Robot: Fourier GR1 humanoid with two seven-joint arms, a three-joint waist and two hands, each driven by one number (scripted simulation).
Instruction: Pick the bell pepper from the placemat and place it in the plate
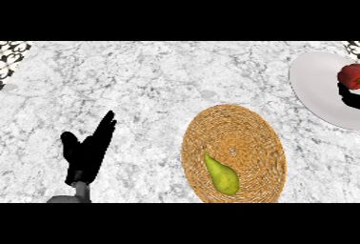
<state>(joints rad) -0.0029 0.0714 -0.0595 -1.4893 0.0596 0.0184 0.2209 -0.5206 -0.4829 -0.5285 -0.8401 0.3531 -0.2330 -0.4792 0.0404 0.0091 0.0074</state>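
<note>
- Bell pepper (349, 75), red, is showing at the view's right edge, over the white plate (316, 90) and well away from the placemat (239, 126).
- Right hand (348, 97) is appearing only as a black part just below the bell pepper and touching it; most of it is cut off by the edge, so I cannot tell whether it is clasping the bell pepper or spread.
- Whether the bell pepper is resting on the plate or being held just above it cannot be told.
- Placemat, round and woven in a straw colour, is lying on the surface (141, 86) near the middle-right of the view, apart from the plate.
- Pear (221, 175), green, is lying on the near part of the placemat, with its narrow end pointing toward the far left.
- Left hand (83, 159) is resting at the lower left with its fingers straight and pointing up, holding nothing and well apart from the placemat.
- Surface is showing a grey-white marbled pattern.
</note>
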